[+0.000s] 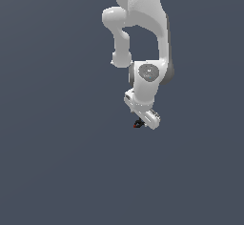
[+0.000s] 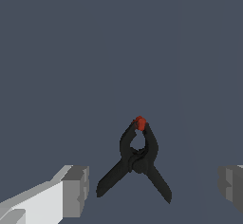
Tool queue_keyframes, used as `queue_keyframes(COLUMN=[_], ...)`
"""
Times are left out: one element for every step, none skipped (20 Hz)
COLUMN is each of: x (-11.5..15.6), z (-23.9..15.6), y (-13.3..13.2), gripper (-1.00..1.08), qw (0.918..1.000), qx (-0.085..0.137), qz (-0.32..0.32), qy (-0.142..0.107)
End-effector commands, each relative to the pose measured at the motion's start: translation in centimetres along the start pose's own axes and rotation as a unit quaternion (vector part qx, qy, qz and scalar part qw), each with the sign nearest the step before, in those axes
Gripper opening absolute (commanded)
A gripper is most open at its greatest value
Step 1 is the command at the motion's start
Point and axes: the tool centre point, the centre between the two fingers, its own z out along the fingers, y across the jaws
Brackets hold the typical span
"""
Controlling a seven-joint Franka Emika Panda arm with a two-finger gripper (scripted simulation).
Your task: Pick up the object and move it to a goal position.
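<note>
While the claw (image 2: 152,190) stands spread wide, its two grey pads (image 2: 76,190) sit well apart on either side of the object (image 2: 137,163), touching nothing. The object lies flat on the bench (image 1: 57,162) between the fingers — a small black spring clamp by its shape, with two curved arms meeting at a red tip and two thin handles splaying out from a central pivot. In the exterior view it shows only as a dark speck with a red dot, just under the white claw.

Judgement on handling: light and rigid, probably hard plastic, smooth and matte, so somewhat slippery against flat pads. The splayed handles are thin and would likely pivot or squeeze together under load — a poor hold. Best purchase looks to be across the thick middle near the pivot, where both arms overlap and the body is widest. Fragility low.

Bench surface is a uniform slate grey, featureless. Arm links are glossy white, rounded. No goal marker is visible in either view.
</note>
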Motion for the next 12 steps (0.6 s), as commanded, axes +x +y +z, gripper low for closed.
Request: queue_keyframes(x=[-0.37, -0.49, -0.60, -0.70, -0.79, -0.86, -0.92, -0.96, -1.00, -1.02, -1.02, -1.01], z=[0.30, 0.40, 0.48, 0.56, 0.63, 0.68, 0.73, 0.76, 0.79, 0.80, 0.81, 0.79], y=[-0.15, -0.20, -0.25, -0.28, -0.32, -0.34, -0.36, -0.38, -0.39, -0.40, -0.40, -0.39], gripper=[1.00, 1.00, 1.00, 1.00, 1.00, 1.00, 1.00, 1.00, 1.00, 1.00, 1.00, 1.00], qw=[0.9998, 0.9997, 0.9996, 0.9994, 0.9993, 0.9992, 0.9991, 0.9990, 0.9989, 0.9989, 0.9989, 0.9990], qx=[0.001, 0.001, 0.001, 0.001, 0.001, 0.001, 0.001, 0.001, 0.001, 0.001, 0.001, 0.001], qz=[0.018, 0.024, 0.029, 0.033, 0.037, 0.040, 0.043, 0.045, 0.046, 0.047, 0.047, 0.045], qy=[0.001, 0.001, 0.001, 0.002, 0.002, 0.002, 0.002, 0.002, 0.002, 0.002, 0.002, 0.002])
